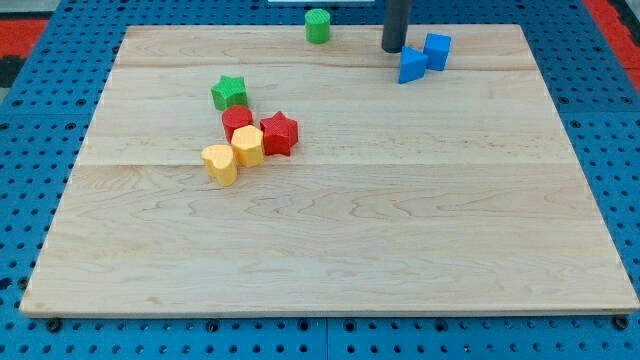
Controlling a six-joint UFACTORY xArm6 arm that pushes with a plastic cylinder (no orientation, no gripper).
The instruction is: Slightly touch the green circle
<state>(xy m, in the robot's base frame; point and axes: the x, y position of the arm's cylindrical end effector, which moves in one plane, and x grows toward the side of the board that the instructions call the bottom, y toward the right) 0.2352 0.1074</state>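
Note:
The green circle stands at the top edge of the wooden board, a little left of centre. My tip is down on the board to the circle's right, well apart from it. The tip stands just left of a blue triangular block and a blue cube, close to both.
A green star lies at the upper left. Below it sits a cluster: a red circle, a red star, a yellow hexagon and a yellow heart. A blue pegboard surrounds the board.

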